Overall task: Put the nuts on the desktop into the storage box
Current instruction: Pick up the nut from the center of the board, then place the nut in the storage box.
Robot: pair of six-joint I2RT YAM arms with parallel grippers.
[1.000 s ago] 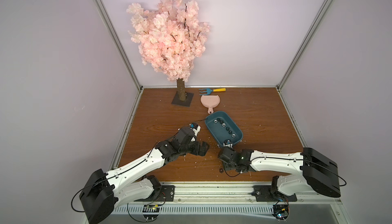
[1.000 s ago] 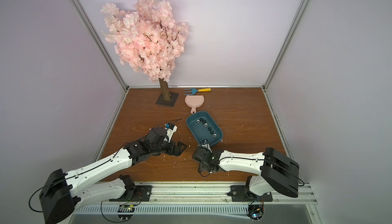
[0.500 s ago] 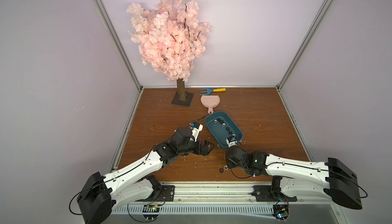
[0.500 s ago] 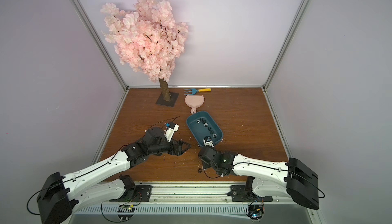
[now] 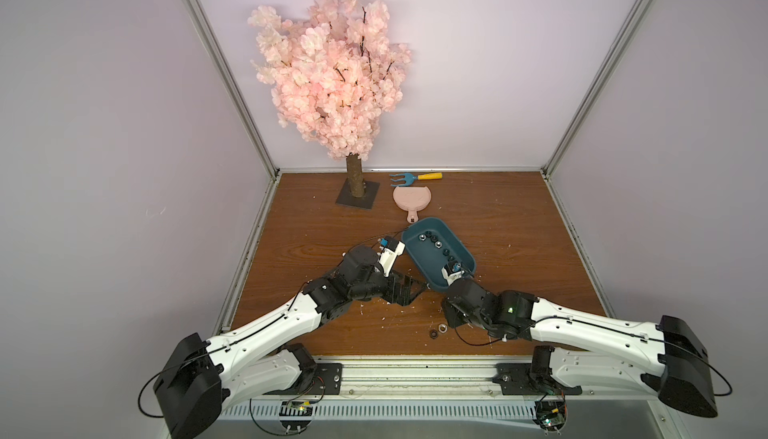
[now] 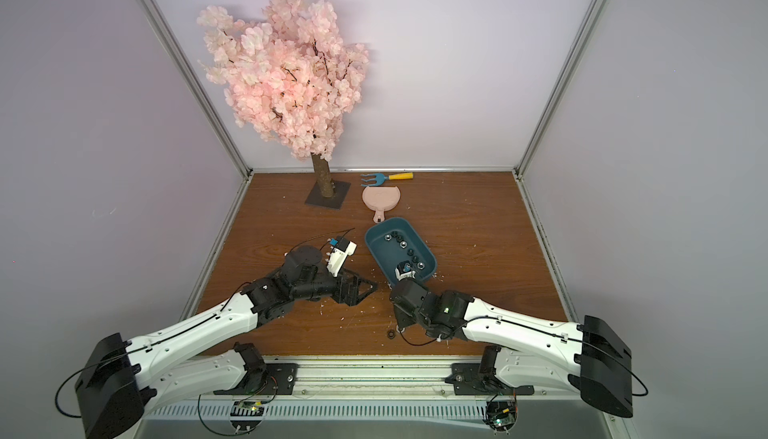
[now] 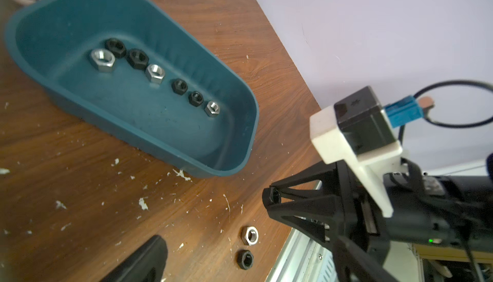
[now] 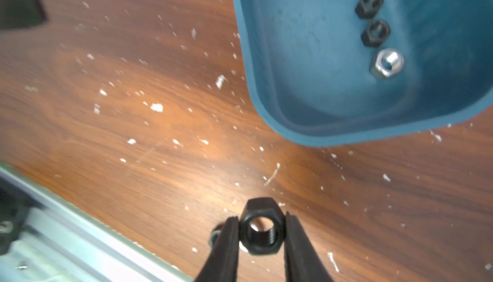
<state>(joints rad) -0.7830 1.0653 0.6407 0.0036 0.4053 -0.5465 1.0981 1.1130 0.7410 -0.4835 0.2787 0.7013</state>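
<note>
Seven nuts (image 7: 155,73) lie in a crooked row on the bottom of the blue box (image 7: 149,128), four black and three silver. One more black nut (image 8: 260,206) is clamped in my right pincer (image 8: 261,220). Its two fingers (image 8: 225,248) press on opposite flats of that nut, and the hole faces my wrist camera, so I can see the wood through it. The pincer hangs over the bare surface (image 5: 316,225), just outside the rounded end of the box that points toward the front edge, where my arms are mounted. The nut it holds is beside the box, not over it.

Two others lie loose on the surface close to the front edge, side by side and almost touching — a silver nut (image 7: 250,235) and a loose black nut (image 7: 245,259).

My left pincer (image 5: 409,292) is spread wide with nothing between its fingers. It hangs near the corner of that same end of the box, on the side facing the left edge, close to my right pincer but apart from it.

The box sits about mid-surface, skewed to the edges. Its far corner is just beside the handle of the pink dustpan (image 5: 411,199). Behind the dustpan a little rake (image 5: 415,177) lies along the back edge. A blossom tree (image 5: 332,84) stands on its dark square base (image 5: 368,202) near that edge, toward the left. White crumbs (image 8: 156,107) speckle the wood — thickest around the end of the box nearest the front edge.
</note>
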